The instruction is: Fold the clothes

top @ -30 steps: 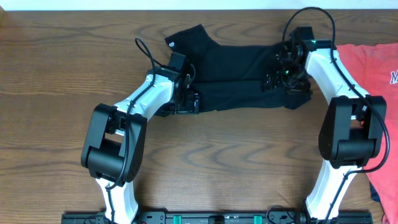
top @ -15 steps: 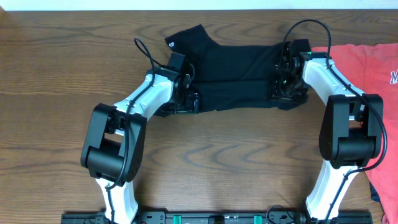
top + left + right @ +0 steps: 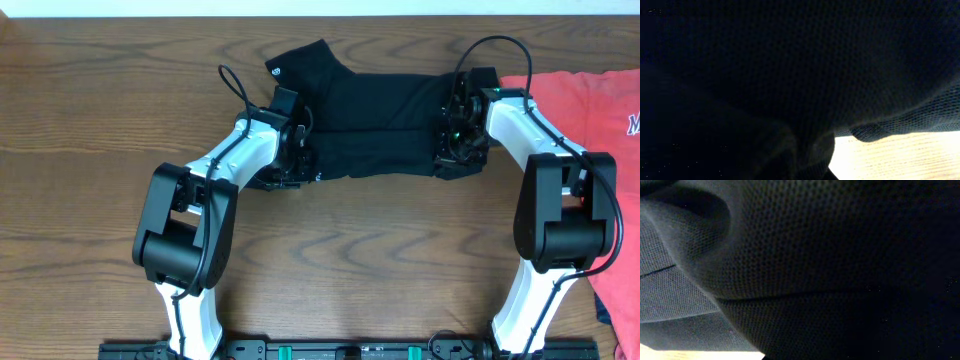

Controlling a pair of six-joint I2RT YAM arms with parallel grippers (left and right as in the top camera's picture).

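The black garment (image 3: 370, 120) lies spread across the far middle of the table, with a tiny white mark (image 3: 276, 71) on its upper left flap. My left gripper (image 3: 300, 165) is pressed into its near left edge and my right gripper (image 3: 452, 155) into its near right end. Both are shut on the cloth. Black mesh fabric (image 3: 790, 60) fills the left wrist view, where it hangs just above a strip of table (image 3: 900, 155). The same fabric (image 3: 815, 255) fills the right wrist view and hides the fingers. The coral-red T-shirt (image 3: 600, 110) lies at the right edge.
The wooden table (image 3: 380, 260) spreads out in front of the garment. The coral-red T-shirt reaches under and behind my right arm (image 3: 560, 210). A black rail (image 3: 350, 350) runs along the near edge between the two arm bases.
Both grippers have gone from open to shut on the garment's near edge. The right gripper has moved down a little, and the cloth's right end has bunched up.
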